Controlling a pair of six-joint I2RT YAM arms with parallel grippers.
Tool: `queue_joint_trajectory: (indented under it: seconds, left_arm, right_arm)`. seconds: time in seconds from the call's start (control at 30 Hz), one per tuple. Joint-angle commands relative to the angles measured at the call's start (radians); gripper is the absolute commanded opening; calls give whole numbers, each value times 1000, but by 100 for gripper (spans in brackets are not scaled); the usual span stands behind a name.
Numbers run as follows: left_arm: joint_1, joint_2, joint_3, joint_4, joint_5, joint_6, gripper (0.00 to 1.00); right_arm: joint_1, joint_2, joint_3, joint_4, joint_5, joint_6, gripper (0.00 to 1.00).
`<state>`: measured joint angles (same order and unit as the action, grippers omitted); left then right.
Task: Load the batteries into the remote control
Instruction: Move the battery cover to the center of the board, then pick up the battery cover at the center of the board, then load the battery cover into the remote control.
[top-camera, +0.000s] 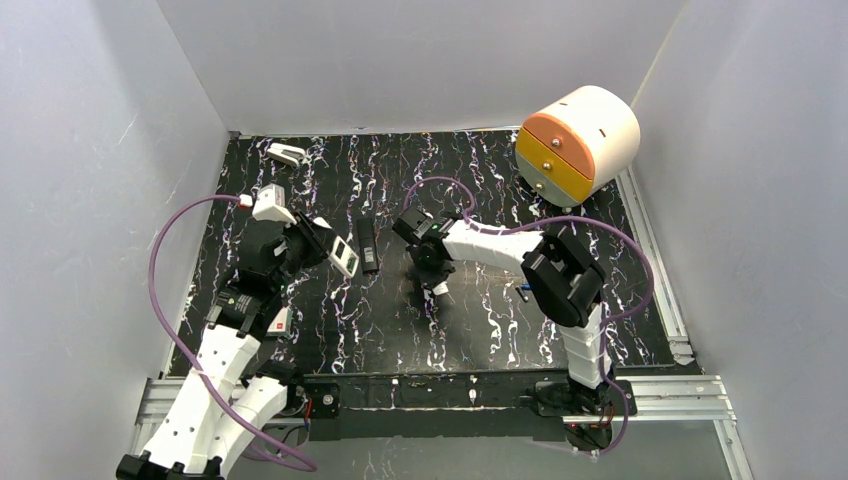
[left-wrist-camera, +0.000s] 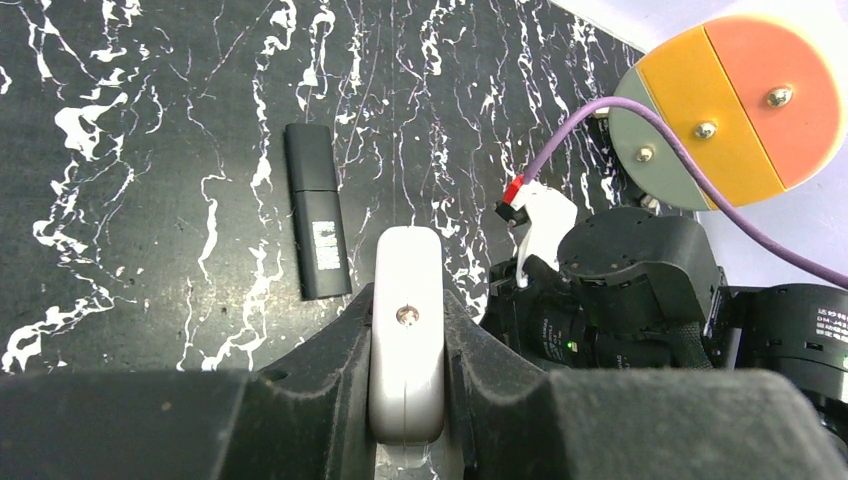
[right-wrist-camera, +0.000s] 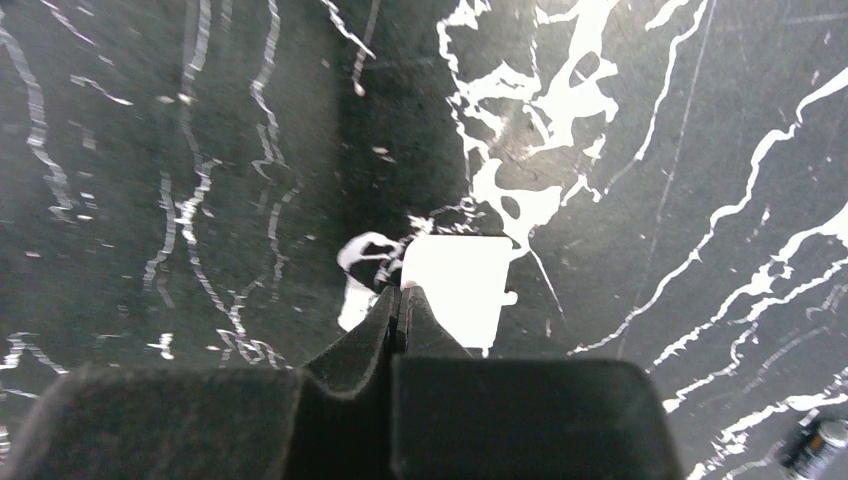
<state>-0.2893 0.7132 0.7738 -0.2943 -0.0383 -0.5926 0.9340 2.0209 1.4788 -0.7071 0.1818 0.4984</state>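
**Left pincer grips the remote, one battery barely in shot**

The left pincer (left-wrist-camera: 407, 300) is clamped on the white remote (left-wrist-camera: 405, 265), which runs lengthways between the fingers. Its near end vanishes into the pincer. Only a plain face with one small screw shows, with no writing on it.

Just left of it, flat on the counter (left-wrist-camera: 120, 120), lies a black remote (left-wrist-camera: 316, 210). It has a pale label patch, too blurred to read.

Over to the right pincer (right-wrist-camera: 400, 305): its tips are pressed together, low over the counter, right at the edge of a small white plate (right-wrist-camera: 460, 285). Whether it pinches that plate or only touches it, I can't tell.

In the bottom-right corner of the right wrist view is a battery (right-wrist-camera: 815, 445), dark with a shiny end. It lies on the counter and is chopped off by the frame, well apart from both remotes. Its markings are lost.

At the back right stands a round drawer unit (left-wrist-camera: 740, 90) with orange, yellow and grey fronts, its edge out of frame. The fine print on the right arm's housing is too small to read.
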Motion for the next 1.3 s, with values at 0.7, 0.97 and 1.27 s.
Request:
queue_joint_trajectory:
  seconds: [0.7,0.97,1.27]
  left_arm:
    - [3,235,-79,668,144,-614,0]
    - [23,330,-51,819,253,-705,0]
    - [104,466,-28,1014,451,-891,0]
  right_arm:
    - [-237,-617,-390,1352,-407,844,1]
    - [-269,-552,-338,1479,-521,1005,1]
    - [-272,-565,-382,1584,-531,1064,1]
